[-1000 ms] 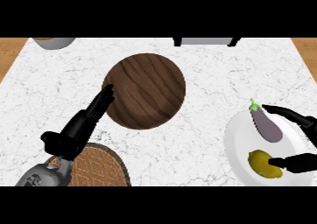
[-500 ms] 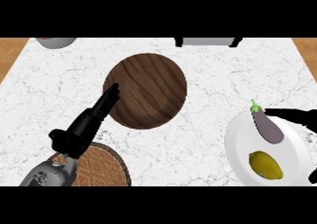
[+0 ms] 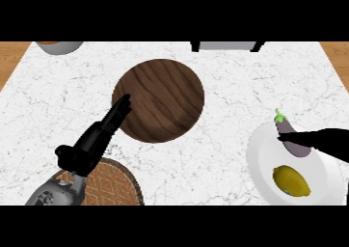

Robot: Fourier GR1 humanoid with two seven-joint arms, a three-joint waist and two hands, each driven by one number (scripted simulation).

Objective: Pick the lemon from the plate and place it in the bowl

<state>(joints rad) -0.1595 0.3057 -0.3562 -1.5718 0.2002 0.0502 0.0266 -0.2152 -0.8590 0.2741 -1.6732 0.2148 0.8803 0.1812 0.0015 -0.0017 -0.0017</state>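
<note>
lemon (image 3: 292, 180) sits on the white plate (image 3: 261, 159) at the right side of the table (image 3: 227, 67), in the plate's near half, uncovered and held by nothing. just beyond it on the same plate lies a purple eggplant (image 3: 292, 139) with a green stem, and the right hand (image 3: 314, 139) reaches in from the right edge over that eggplant, its dark fingers extended toward the left and curled round nothing. so the lemon lies on the near side of the right hand, close by but apart from it (the eggplant is what the fingers overlap). the lemon's long axis runs roughly from far-left to near-right. the left hand (image 3: 99, 137) is well apart on the other side, fingers straight and pointing up toward the edge of the brown wooden bowl (image 3: 162, 100), empty, above a round woven mat (image 3: 110, 185). the right hand is plainly the nearer one; my judgement is that it must draw back toward the robot and come down across the lemon's short width before any lift toward the bowl, which lies up and to the left.
</note>
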